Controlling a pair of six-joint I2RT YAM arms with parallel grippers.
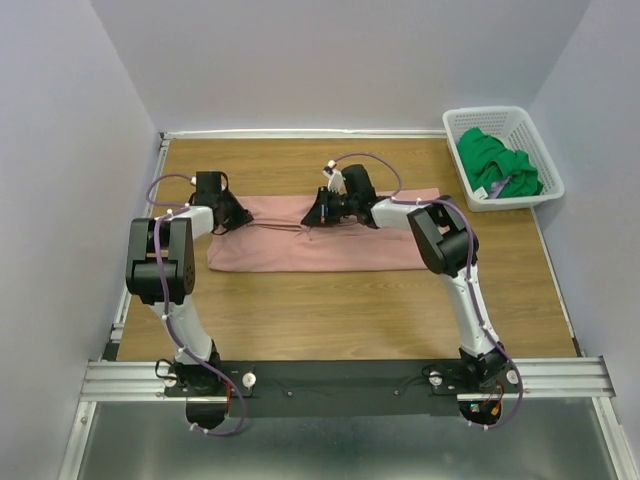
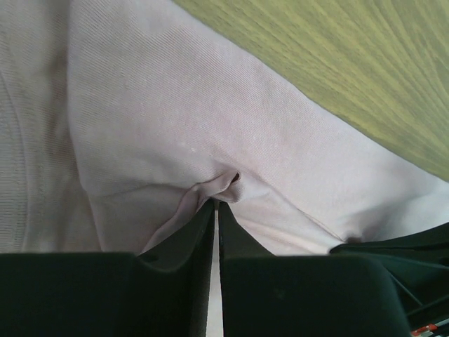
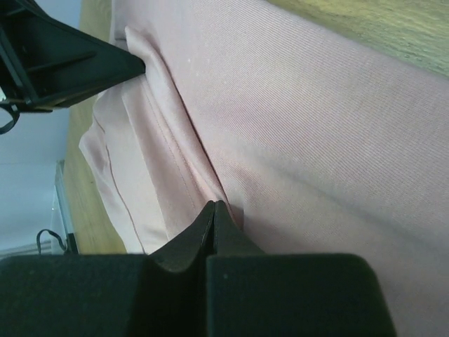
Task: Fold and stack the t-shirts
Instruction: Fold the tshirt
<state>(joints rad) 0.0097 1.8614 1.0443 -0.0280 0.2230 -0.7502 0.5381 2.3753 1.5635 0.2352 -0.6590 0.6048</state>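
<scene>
A dusty-pink t-shirt (image 1: 330, 250) lies folded into a long band across the back half of the wooden table (image 1: 350, 310). My left gripper (image 1: 238, 218) is at the band's left end. In the left wrist view it (image 2: 217, 201) is shut on a small pucker of the pink cloth (image 2: 175, 105). My right gripper (image 1: 308, 216) is in from the band's back edge near the middle. In the right wrist view it (image 3: 215, 203) is shut on a folded hem of the pink cloth (image 3: 316, 126). A bright green t-shirt (image 1: 497, 168) lies crumpled in the basket.
A white lattice basket (image 1: 455, 125) stands at the back right corner against the wall. Walls close in the table on the left, back and right. Bare wood lies between the pink shirt and the arm bases. The left gripper's black body (image 3: 63, 53) shows in the right wrist view.
</scene>
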